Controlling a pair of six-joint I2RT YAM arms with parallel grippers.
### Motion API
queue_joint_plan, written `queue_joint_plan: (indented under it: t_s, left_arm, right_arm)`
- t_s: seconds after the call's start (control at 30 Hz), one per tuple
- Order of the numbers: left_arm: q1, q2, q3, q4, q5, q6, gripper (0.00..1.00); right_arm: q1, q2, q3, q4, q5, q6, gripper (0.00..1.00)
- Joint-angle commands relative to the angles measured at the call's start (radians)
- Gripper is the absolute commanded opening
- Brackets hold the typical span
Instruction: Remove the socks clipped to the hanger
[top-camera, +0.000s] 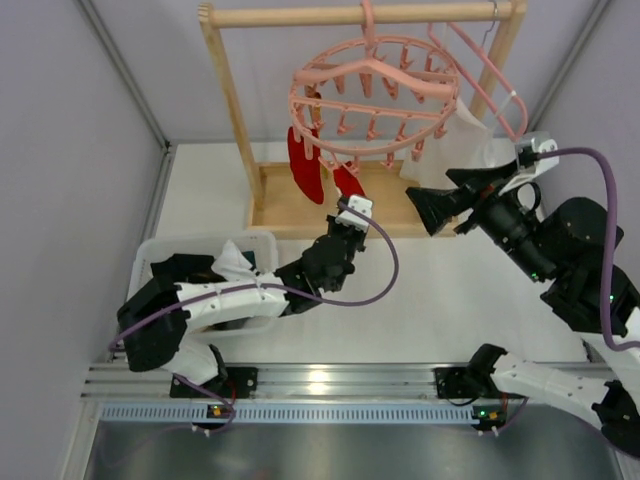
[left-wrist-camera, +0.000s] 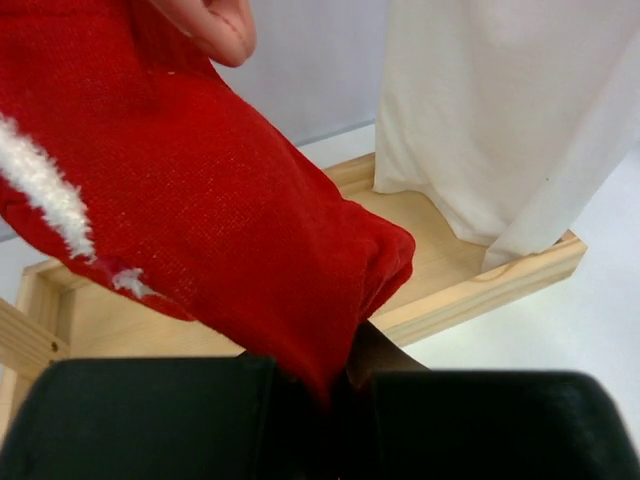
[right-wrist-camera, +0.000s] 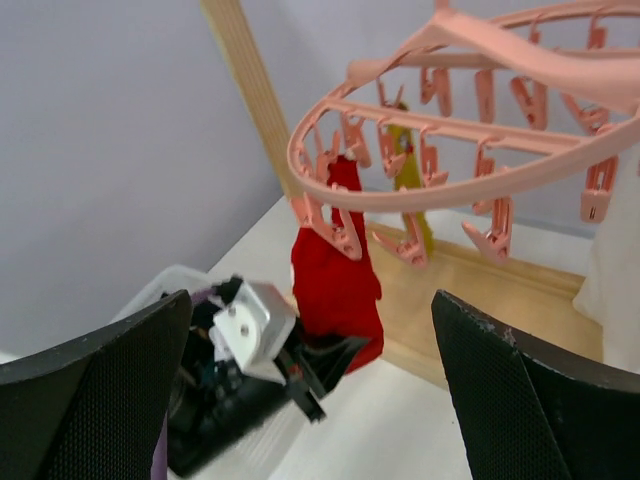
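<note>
1. From above, you have one round pink hanger hooked on one wooden rack. Two red socks hang from clips on its left side. Your left gripper reaches up to the lower end of the right-hand one. Your right gripper hovers just beside the one white cloth bag, apart from the socks. One clear bin sits by the left arm.
2. At your left wrist, one red sock fills the view, held above by one pink clip. Its lower end is pinched in the left gripper, whose two fingers are closed onto the fabric.
3. At your right wrist, the right gripper has its two fingers wide apart and gripping nothing. Beyond them the hanger carries the red socks, overlapping here so you cannot separate them, plus one mustard sock behind.
</note>
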Motion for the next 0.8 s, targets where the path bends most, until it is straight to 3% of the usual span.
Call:
queue_joint_plan:
  t_s: [0.0,0.13,0.37,0.5,0.77]
  left_arm:
    - [-0.069,0.066,0.09,0.012,-0.266,0.125,0.0]
    - [-0.138,0.141,0.159,0.015,-0.366,0.195,0.0]
    - [-0.213,0.239,0.251,0.015,-0.418,0.267,0.0]
    - [-0.245,0.294,0.316,0.018,-0.455,0.324,0.0]
    - [-0.258,0.374,0.383,0.017,-0.484,0.352,0.0]
  right_arm:
    - [-0.012,0.102,0.134,-0.128,0.107,-0.006,0.99]
    - [-0.012,0.215,0.294,-0.244,0.168,-0.022,0.98]
    - [-0.009,0.387,0.456,-0.357,0.138,-0.049,0.75]
    - [0.01,0.459,0.534,-0.428,0.159,-0.072,0.7]
    - [0.111,0.556,0.57,-0.517,0.483,-0.122,0.69]
